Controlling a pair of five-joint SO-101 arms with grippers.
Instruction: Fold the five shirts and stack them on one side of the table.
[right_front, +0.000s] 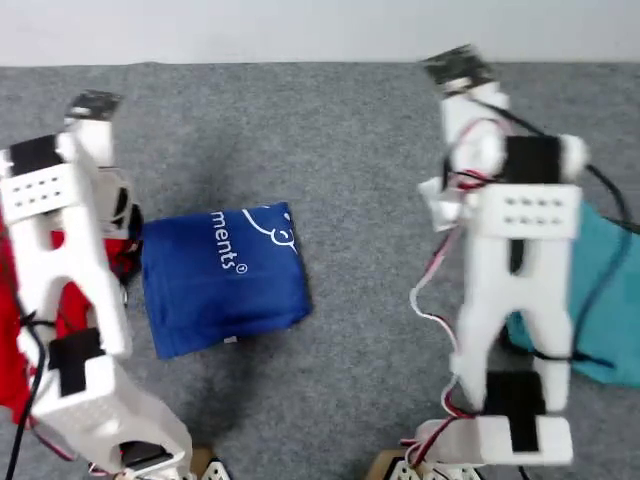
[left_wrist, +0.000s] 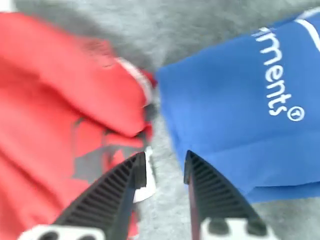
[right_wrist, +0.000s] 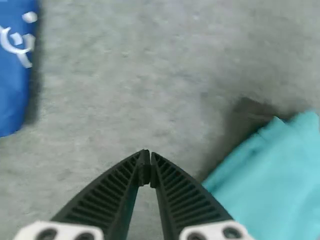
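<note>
The grey table (right_front: 350, 150) lies under both arms. The folded blue shirt (right_front: 222, 282), white print on its upper face, lies flat between the two claws, just beside the left one and well apart from the right one. The red shirt (left_wrist: 55, 100) lies loosely bunched on the far side of the left claw from the blue one, its pale-edged hem near the blue shirt's corner, with a strip of bare table between them. The teal shirt (right_wrist: 272, 182) lies crumpled just beside the right claw, on the side away from the blue shirt, and partly under that arm in the high view. The left claw (left_wrist: 165, 162) is released, its ribbed fingers (left_wrist: 125, 182) spread with a clear gap. It hangs low over the strip of table between red and blue, one finger at the red shirt's edge and the other near the blue shirt's edge. Whether either finger touches cloth cannot be told. The right claw (right_wrist: 146, 169) is clenched, fingertips meeting with nothing between them, above bare table.
</note>
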